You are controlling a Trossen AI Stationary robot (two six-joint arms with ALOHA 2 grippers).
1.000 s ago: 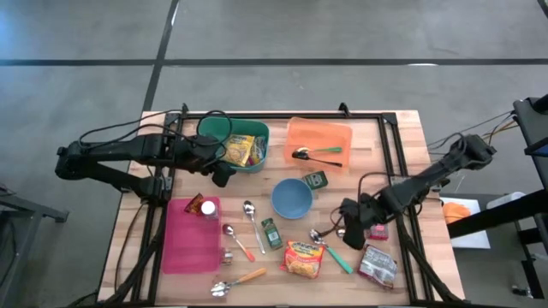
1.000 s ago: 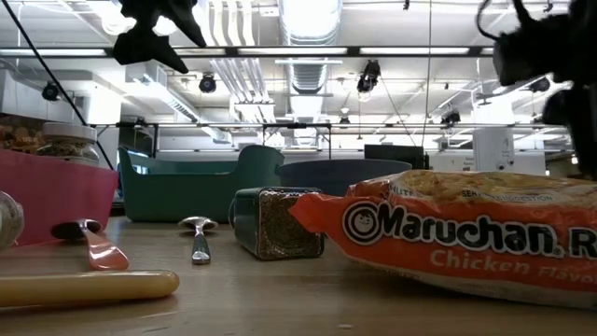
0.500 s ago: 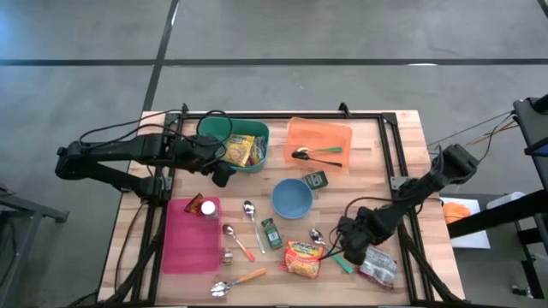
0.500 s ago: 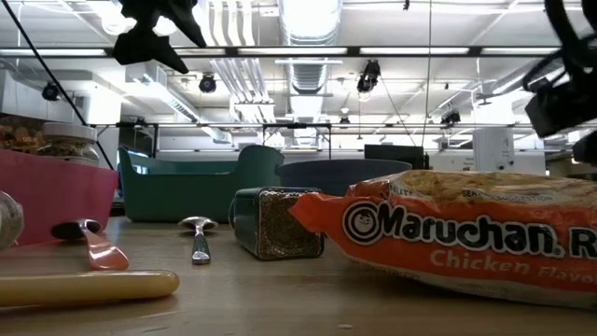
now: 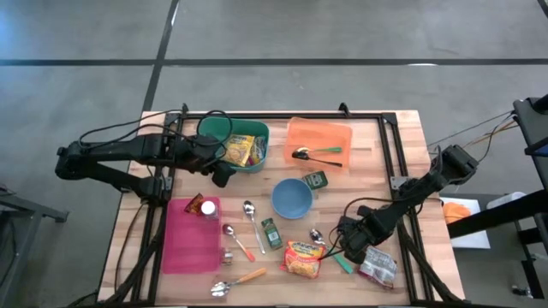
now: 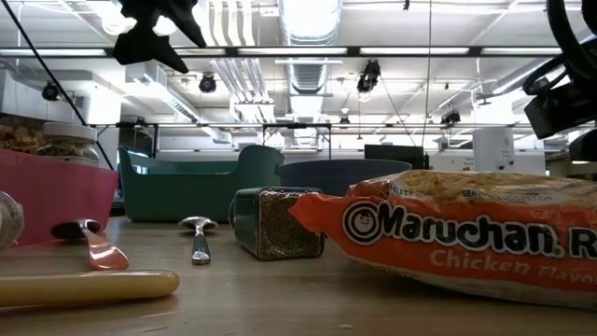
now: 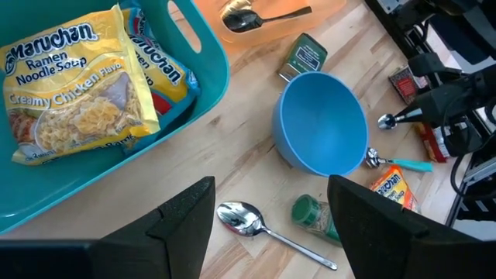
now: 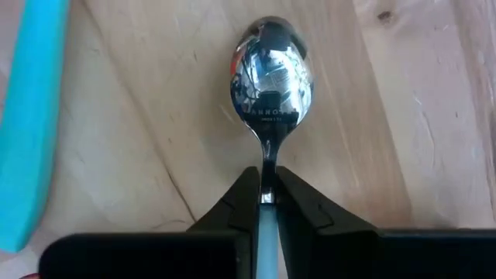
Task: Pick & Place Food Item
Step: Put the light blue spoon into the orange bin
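Observation:
My right gripper [image 8: 267, 203] is down at the table's near right, shut on a steel spoon [image 8: 271, 74] with a pale blue handle. A second spoon with a teal handle [image 8: 31, 116] lies beside it. An orange ramen packet [image 5: 304, 258] lies flat on the table to the left of my right gripper [image 5: 347, 244], and a silver snack bag [image 5: 377, 265] to its right. More ramen packets [image 7: 70, 101] lie in the teal bin [image 5: 257, 162]. My left gripper [image 7: 271, 232] hangs open above the table beside that bin, holding nothing. My right gripper pinches the spoon's neck [image 8: 267, 182], where the steel stem meets the pale blue handle, between its two fingers. The fingers come from above, pointing down, one on each side of the stem. The spoon lies on the wooden table, bowl facing down.
A blue bowl [image 5: 292, 198], a green spice jar [image 5: 271, 233] and a small tin [image 5: 316, 180] stand mid-table. The orange bin [image 5: 318, 133] at the back holds spoons. A pink tray [image 5: 193, 239] at the near left carries a jar [image 5: 203, 207]. More spoons [image 5: 248, 218] lie beside it.
My right gripper has come down and toward the table's near edge, onto the spoons between the ramen packet and the snack bag, and has just closed there.

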